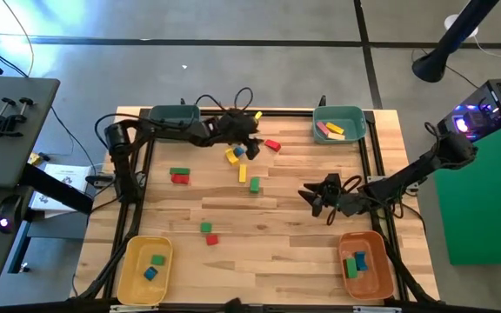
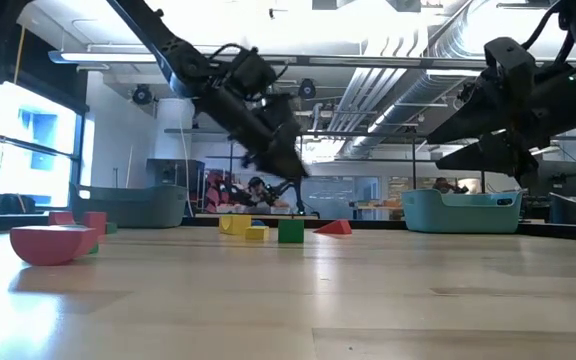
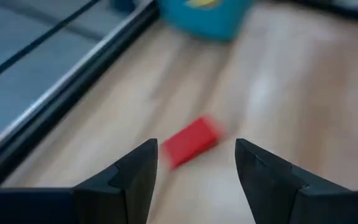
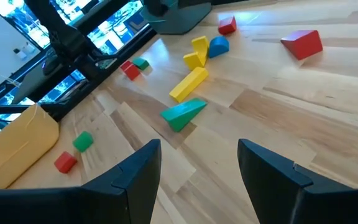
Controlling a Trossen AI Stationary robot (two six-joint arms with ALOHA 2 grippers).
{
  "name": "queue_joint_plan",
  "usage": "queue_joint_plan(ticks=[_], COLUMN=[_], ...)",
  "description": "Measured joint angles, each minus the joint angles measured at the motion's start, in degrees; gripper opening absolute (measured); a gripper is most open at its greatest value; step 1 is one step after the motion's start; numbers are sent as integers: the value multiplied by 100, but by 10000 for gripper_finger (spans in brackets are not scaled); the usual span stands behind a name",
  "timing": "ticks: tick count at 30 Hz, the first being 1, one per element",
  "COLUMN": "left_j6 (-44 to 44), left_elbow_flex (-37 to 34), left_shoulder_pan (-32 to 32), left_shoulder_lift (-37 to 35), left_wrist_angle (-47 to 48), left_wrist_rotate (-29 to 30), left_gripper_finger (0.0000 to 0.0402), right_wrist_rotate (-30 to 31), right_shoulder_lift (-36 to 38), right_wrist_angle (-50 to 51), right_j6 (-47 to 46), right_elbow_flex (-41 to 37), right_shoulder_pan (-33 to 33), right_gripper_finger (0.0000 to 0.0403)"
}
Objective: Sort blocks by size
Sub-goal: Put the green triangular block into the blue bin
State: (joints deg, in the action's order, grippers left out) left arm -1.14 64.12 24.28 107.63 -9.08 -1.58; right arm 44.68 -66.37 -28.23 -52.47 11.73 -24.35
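Observation:
Small wooden blocks lie scattered on the wooden table (image 1: 277, 217). A red block (image 1: 272, 145) lies flat near the far edge; it also shows in the left wrist view (image 3: 191, 142). My left gripper (image 1: 252, 137) is open and empty just left of it, fingers (image 3: 143, 163) pointing toward it from above the table. A yellow and blue cluster (image 1: 234, 154), a yellow bar (image 1: 242, 173) and a green wedge (image 1: 254, 184) lie mid-table. My right gripper (image 1: 310, 198) is open and empty at the right, facing the green wedge (image 4: 183, 114).
Two teal bins stand at the far left (image 1: 174, 115) and far right (image 1: 337, 123); the right one holds pink and yellow blocks. A yellow bin (image 1: 146, 268) and an orange bin (image 1: 364, 263) at the near corners hold green and blue blocks. More green and red blocks (image 1: 179, 176) (image 1: 208, 233) lie left.

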Motion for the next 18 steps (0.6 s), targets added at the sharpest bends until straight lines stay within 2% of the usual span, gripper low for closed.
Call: queue_joint_plan(ticks=[3,8,11,14,18], left_j6=[-201,-116,60,133,-289], left_elbow_flex=[305,1084,1619,1987,2122], left_shoulder_pan=[-24,-11,-129,-243,-386], left_shoulder_lift=[229,897,1146,1259,1334], left_wrist_angle=[88,488,1298,1623,1852], left_wrist_rotate=[-332,-483,-309,54,310], left_gripper_finger=[200,200,200,200,200], right_wrist_rotate=[6,-222,-464,-553,-581], right_shoulder_lift=[2,2,2,2,2], right_wrist_angle=[-49,-104,-138,-246,-343], right_j6=[0,0,19,148,284], right_elbow_flex=[0,0,2,7,7], right_shoulder_pan=[120,334,426,476,486], right_gripper_finger=[209,209,209,209,209])
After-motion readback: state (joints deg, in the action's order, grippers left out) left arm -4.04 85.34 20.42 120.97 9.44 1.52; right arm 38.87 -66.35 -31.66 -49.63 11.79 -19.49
